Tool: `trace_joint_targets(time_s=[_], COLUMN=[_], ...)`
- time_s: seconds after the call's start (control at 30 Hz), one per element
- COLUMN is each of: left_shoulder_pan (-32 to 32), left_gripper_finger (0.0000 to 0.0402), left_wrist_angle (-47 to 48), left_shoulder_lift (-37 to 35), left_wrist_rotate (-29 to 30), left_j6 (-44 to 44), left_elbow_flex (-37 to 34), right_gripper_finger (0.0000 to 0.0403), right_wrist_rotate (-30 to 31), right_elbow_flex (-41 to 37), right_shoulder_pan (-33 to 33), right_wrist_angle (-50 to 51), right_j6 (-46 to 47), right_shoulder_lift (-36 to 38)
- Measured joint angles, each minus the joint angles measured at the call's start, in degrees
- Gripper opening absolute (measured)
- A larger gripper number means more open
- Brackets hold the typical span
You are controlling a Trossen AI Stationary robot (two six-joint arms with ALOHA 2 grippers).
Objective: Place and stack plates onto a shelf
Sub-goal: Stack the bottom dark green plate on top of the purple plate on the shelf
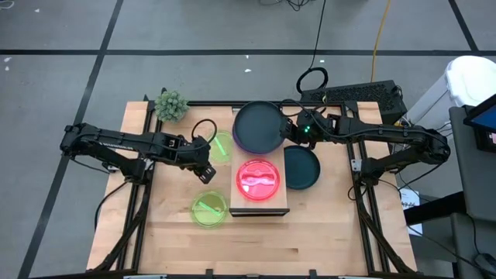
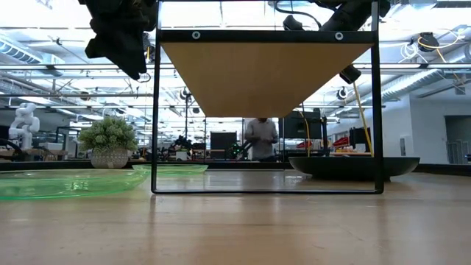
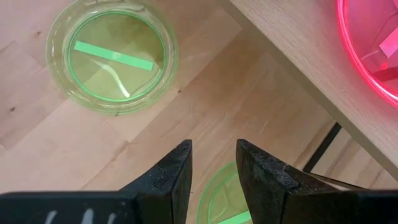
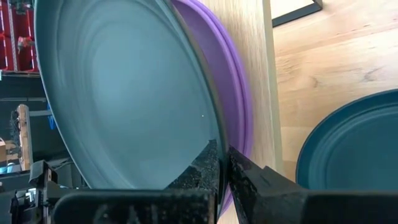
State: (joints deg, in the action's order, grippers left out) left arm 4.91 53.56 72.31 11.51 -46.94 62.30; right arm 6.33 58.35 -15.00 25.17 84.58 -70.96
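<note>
Right gripper: the right gripper (image 4: 222, 163) is clamped on the rim of a dark teal plate (image 1: 258, 126), pinching the thin edge between its fingers, probably to control the plate as it settles.
Teal plate position: it sits over a purple plate (image 4: 239, 99) at the far end of the shelf (image 1: 277, 203); the right wrist view shows it tilted, the purple rim peeking out beneath.
Left gripper: the left gripper (image 3: 212, 163) hangs above the table just left of the shelf, jaws parted and empty, a neon green plate (image 3: 225, 198) directly below it.
Other plates: a translucent pink plate (image 1: 256, 179) lies on the shelf's near end; a second green plate (image 1: 208, 208) and another teal plate (image 1: 301, 167) rest on the table on either side.
Materials: smooth glossy plastic, round with shallow raised rims; green and pink are see-through.
Shelf: pale wood plank on a thin black frame.
Plant: a small potted plant (image 1: 170, 105) stands at the far left corner.
</note>
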Motion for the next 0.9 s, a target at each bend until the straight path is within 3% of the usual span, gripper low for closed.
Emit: trace_joint_targets(time_s=[0.27,0.67,0.9], left_shoulder_pan=[0.0,0.0,0.2], left_gripper_finger=[0.0129,0.0129,0.0129], left_wrist_angle=[0.0,0.2,1.1], left_shoulder_lift=[0.0,0.0,0.0], left_wrist_rotate=[0.0,0.0,0.0], left_j6=[0.1,-0.1,-0.8], left_elbow_flex=[0.0,0.0,0.0], right_gripper_finger=[0.0016,0.0146,0.0169], right_wrist_rotate=[0.1,1.3,2.9], right_elbow_flex=[0.0,0.0,0.0], right_shoulder_pan=[0.0,0.0,0.0], right_wrist_angle=[0.0,-0.8,-0.7], right_j6=[-0.3,-1.3,-1.5], right_shoulder_lift=[0.0,0.1,2.3])
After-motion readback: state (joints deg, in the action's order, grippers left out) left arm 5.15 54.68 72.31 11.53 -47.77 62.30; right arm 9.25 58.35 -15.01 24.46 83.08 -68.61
